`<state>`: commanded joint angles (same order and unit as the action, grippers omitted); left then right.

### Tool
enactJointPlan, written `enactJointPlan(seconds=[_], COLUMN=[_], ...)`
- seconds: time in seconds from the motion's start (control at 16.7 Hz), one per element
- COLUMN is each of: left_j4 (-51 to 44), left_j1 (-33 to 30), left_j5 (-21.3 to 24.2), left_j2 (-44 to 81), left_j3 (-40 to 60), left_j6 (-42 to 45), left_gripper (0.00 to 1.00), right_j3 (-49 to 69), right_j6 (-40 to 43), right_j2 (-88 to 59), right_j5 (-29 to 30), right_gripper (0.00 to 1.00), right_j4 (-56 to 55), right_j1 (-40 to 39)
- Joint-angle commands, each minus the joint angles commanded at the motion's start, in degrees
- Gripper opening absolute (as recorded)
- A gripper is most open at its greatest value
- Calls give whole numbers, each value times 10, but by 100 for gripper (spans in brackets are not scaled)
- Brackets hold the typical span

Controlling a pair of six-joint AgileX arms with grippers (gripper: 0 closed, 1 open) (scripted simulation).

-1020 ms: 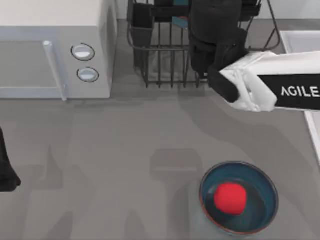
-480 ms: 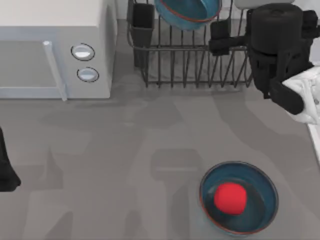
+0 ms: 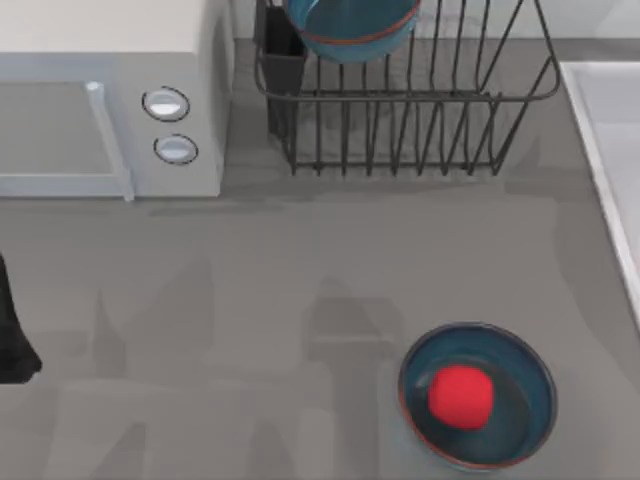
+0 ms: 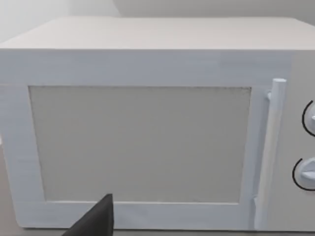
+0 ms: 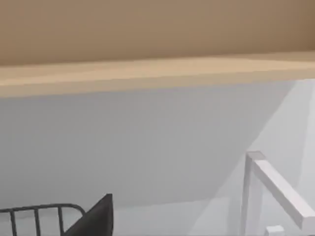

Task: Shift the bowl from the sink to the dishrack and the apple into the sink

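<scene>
The teal-blue bowl with its rust-red rim line rests tilted among the upright bars of the dark wire dishrack at the back of the table. The red apple lies inside a wider, darker blue bowl at the front right. The pale sink runs along the right edge. A dark part of my right gripper shows in the right wrist view, high up near the dishrack's corner and facing the back wall. My left arm is parked at the left edge.
A white microwave with two round knobs stands at the back left, and it faces the left wrist camera. A black utensil cup sits at the rack's left corner. Bare grey tabletop spans the middle and front left.
My right arm has pulled away to the right and left the top view. The teal bowl stays in the dishrack, shifted slightly left. The apple and left arm have not moved.
</scene>
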<state>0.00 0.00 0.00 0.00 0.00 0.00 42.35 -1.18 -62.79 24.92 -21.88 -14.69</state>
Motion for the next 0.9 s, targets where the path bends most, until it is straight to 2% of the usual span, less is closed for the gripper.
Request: enactJointPlan(seconds=[0.24, 0.48, 0.72, 0.9], left_j4=[0, 0, 0, 0], left_j1=[0, 0, 0, 0], left_j5=[0, 0, 0, 0], left_j2=[0, 0, 0, 0], left_j3=[0, 0, 0, 0], left_j6=[0, 0, 0, 0], left_gripper=[100, 100, 100, 100], right_j3=[-95, -245, -378, -420], right_j6=[-9, -13, -4, 10], right_j2=[285, 492, 604, 628], right_j5=[-62, -150, -222, -247], right_gripper=[100, 100, 100, 100], right_j4=[18, 77, 173, 215], right_j1=[31, 70, 120, 144])
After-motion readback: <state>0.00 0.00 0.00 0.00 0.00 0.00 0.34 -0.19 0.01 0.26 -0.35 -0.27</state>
